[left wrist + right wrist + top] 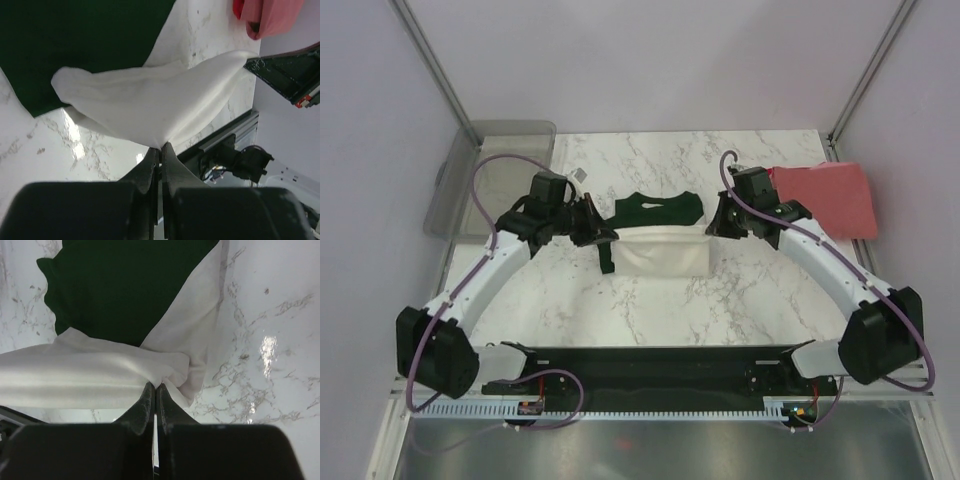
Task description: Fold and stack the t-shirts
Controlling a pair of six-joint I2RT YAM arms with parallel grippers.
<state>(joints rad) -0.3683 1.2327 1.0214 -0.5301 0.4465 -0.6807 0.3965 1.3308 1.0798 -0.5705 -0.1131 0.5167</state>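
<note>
You have the left gripper (160, 146) and right gripper (155, 386) each clamped on one end of the cream-white shirt (665, 257), stretched between them over the table (650, 305). One coral-red shirt (830, 197): far right corner, apart.

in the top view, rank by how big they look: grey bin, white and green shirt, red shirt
1. grey bin
2. white and green shirt, stretched between the grippers
3. red shirt, partly behind the right arm
The two shirts look close in size, so their order is unsure.
</note>
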